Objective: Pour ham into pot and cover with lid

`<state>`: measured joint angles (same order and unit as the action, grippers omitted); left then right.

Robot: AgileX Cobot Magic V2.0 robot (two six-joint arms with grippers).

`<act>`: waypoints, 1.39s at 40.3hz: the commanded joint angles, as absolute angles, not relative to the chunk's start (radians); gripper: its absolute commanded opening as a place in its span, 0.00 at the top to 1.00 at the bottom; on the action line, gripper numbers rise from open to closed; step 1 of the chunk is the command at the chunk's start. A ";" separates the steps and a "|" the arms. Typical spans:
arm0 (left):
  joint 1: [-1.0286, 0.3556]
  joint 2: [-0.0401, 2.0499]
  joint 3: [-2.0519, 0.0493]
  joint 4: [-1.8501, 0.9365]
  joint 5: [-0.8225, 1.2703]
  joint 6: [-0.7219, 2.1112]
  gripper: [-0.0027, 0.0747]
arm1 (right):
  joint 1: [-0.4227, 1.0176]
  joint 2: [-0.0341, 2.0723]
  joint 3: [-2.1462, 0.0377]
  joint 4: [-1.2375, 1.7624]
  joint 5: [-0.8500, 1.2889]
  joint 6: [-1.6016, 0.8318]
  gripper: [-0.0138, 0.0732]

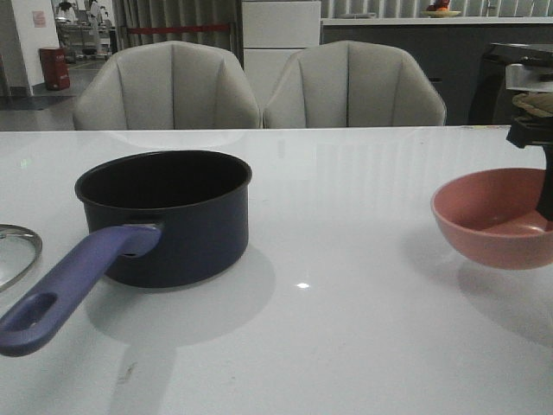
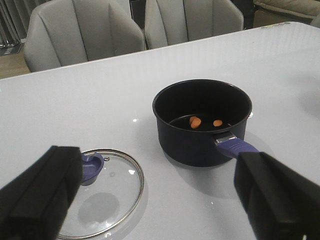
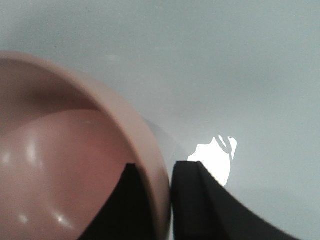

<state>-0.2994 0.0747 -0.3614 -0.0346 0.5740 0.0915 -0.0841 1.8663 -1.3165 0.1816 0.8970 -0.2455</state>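
The lid lies flat on the white table, in the lower left of the left wrist view, just beside the pot and apart from it; in the front view only a sliver of its steel rim shows at the left edge. It looks like rigid glass, likely fairly heavy for its size, slippery on its dome and breakable if dropped, so the flared purple-blue knob is the sensible place to take hold, pinched from above. The ham is already in the pot: small orange pieces rest on the dark bottom, so pouring appears done and covering is what remains. The pot stands upright at centre left of the front view, its long handle pointing toward the lower left corner. The left gripper hangs above the table with its fingers spread wide and empty, the lid under the left-hand one and the pot's handle end near the other. At the right edge of the front view, the right gripper is clamped on the rim of the pink bowl, one finger inside the wall and one outside, holding the bowl just above the table; it looks empty.
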 commanded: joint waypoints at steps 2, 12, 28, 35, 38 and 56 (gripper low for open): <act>-0.309 0.088 -0.386 -0.045 0.494 0.083 0.13 | -0.048 1.839 -1.349 0.201 0.865 -0.247 0.47; -0.309 0.088 -0.386 -0.045 0.494 0.083 0.13 | 0.021 1.865 -1.349 0.196 0.851 -0.247 0.40; -0.309 0.088 -0.382 -0.045 0.494 0.083 0.13 | -0.014 1.655 -1.343 0.163 0.800 -0.249 0.40; -0.309 0.088 -0.382 -0.045 0.494 0.083 0.13 | -0.014 1.453 -1.229 0.163 0.635 -0.254 0.40; -0.309 0.088 -0.382 -0.045 0.494 0.083 0.13 | -0.014 1.366 -1.158 0.163 0.564 -0.255 0.40; -0.309 0.088 -0.382 -0.045 0.489 0.083 0.13 | 0.152 0.814 -0.659 0.201 0.160 -0.255 0.40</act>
